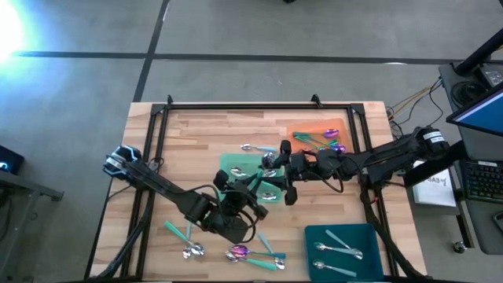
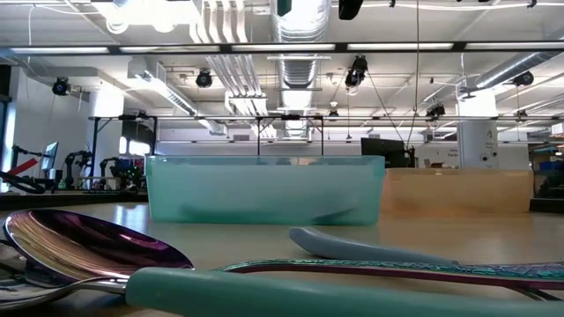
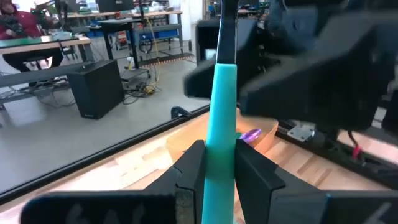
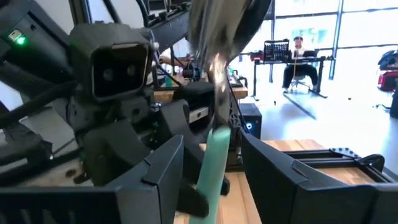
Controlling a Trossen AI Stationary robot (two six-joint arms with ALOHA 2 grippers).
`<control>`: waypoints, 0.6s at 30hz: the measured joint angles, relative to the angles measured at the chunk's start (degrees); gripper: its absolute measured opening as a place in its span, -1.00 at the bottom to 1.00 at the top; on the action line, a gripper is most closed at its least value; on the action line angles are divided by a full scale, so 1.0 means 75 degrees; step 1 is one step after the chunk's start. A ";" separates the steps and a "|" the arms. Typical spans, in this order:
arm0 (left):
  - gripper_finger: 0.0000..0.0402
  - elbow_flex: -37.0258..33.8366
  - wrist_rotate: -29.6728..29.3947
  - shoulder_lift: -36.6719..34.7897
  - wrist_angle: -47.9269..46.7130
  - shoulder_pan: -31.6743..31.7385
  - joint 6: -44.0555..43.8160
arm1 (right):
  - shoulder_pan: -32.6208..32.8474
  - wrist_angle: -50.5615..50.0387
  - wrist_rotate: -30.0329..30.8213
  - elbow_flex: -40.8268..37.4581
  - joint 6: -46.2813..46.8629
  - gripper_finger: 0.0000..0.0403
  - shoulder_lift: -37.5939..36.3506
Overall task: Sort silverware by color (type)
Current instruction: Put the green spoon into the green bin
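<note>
A silver-headed spoon with a teal handle [image 3: 221, 124] stands in the air between my two grippers, above the light green tray [image 1: 236, 167]. My left gripper [image 1: 250, 190] [image 3: 221, 177] is shut on its handle. My right gripper [image 1: 281, 177] [image 4: 217, 171] faces it, open, with one finger on each side of the spoon [image 4: 214, 149] and not touching it. Purple-headed spoons lie in the orange tray [image 1: 310, 130] and silver ones in the dark teal tray [image 1: 342, 245]. Loose spoons [image 1: 240, 253] lie on the table near its near edge. My left gripper pinches the spoon's teal handle [image 3: 219, 158] between its two fingers [image 3: 189, 177], with the fingers lying along it. The spoon is lifted clear and sticks out past the fingertips, head end [image 4: 214, 37] toward my right gripper.
Another silver spoon [image 1: 247, 147] lies on the wood just beyond the green tray. In the low view a purple spoon head [image 2: 88, 242], a teal handle [image 2: 308, 295] and a grey utensil [image 2: 352, 242] lie close before the teal tray's wall [image 2: 264, 189]. Black rails [image 1: 236, 104] frame the table.
</note>
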 joint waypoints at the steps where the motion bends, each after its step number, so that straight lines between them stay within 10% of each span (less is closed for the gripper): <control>1: -0.76 0.0000 0.0035 0.0043 0.0031 0.0002 0.0063 | 0.0000 -0.0004 -0.0002 0.0004 0.0002 -0.24 0.0000; 18: -0.75 0.0003 -0.0815 0.0375 0.0910 0.0061 0.0796 | -0.0003 -0.0132 0.0028 0.0023 -0.0010 -0.84 -0.0004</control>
